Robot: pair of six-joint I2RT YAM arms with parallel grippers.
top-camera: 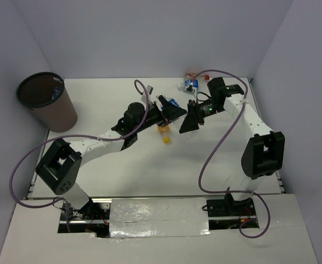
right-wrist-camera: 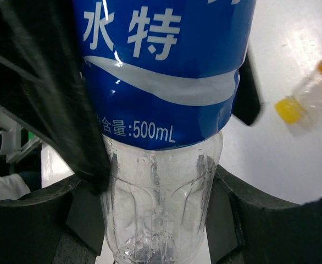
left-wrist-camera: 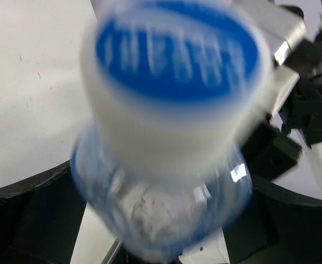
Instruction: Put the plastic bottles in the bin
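A clear bottle with a blue label hangs above the table's middle, between my two grippers. My left gripper is open around its upper part; the left wrist view shows its blurred white cap and shoulder between the black fingers. My right gripper is shut on its clear base, below the "500mL" label. An orange-labelled bottle with a yellow cap lies on the table under the grippers and also shows in the right wrist view. The brown bin stands at the far left.
More small bottles, blue- and red-labelled, lie at the back by the right arm's wrist. A blue-labelled bottle shows inside the bin. White walls close the table on three sides. Purple cables loop off both arms.
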